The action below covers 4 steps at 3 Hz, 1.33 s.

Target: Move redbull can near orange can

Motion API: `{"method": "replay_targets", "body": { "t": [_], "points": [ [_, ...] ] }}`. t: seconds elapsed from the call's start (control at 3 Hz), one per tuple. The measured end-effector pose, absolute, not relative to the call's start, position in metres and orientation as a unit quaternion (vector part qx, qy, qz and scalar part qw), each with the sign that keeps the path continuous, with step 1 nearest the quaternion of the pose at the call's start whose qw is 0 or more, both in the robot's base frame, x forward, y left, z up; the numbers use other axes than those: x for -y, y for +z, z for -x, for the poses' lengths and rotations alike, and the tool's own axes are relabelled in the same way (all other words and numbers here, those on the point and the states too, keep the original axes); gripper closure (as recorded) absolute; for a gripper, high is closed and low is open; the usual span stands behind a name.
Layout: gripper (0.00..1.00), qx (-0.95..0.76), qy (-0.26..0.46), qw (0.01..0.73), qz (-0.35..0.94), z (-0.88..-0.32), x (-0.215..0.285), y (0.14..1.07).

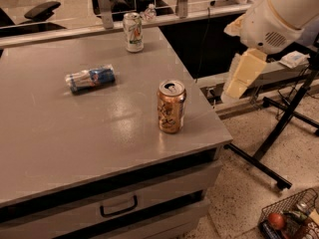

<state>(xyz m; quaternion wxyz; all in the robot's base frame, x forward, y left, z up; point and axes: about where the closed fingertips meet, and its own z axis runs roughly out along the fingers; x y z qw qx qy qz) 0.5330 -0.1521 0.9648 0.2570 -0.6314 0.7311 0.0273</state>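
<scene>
The redbull can (pixel 90 78) lies on its side on the grey table (pixel 75 148), left of the middle. The orange can (pixel 171 106) stands upright near the table's right front edge, well apart from the redbull can. My gripper (pixel 242 75) hangs in the air off the table's right side, below the white arm (pixel 279 14). It is to the right of the orange can and higher than it, and it holds nothing that I can see.
A white-and-green can (pixel 133 32) stands upright at the table's far edge. A black stand's legs (pixel 271 143) cross the floor at the right. A wire basket (pixel 291 218) with items sits at the bottom right. A drawer handle (pixel 118 206) is below the tabletop.
</scene>
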Motion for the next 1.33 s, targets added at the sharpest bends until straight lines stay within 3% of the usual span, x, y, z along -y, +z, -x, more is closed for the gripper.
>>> {"method": "replay_targets", "body": {
  "t": [0.67, 1.33],
  "points": [
    [0.00, -0.700, 0.024, 0.370, 0.610, -0.614, 0.112, 0.979],
    [0.00, -0.699, 0.019, 0.388, 0.600, -0.623, 0.109, 0.983]
  ]
}}
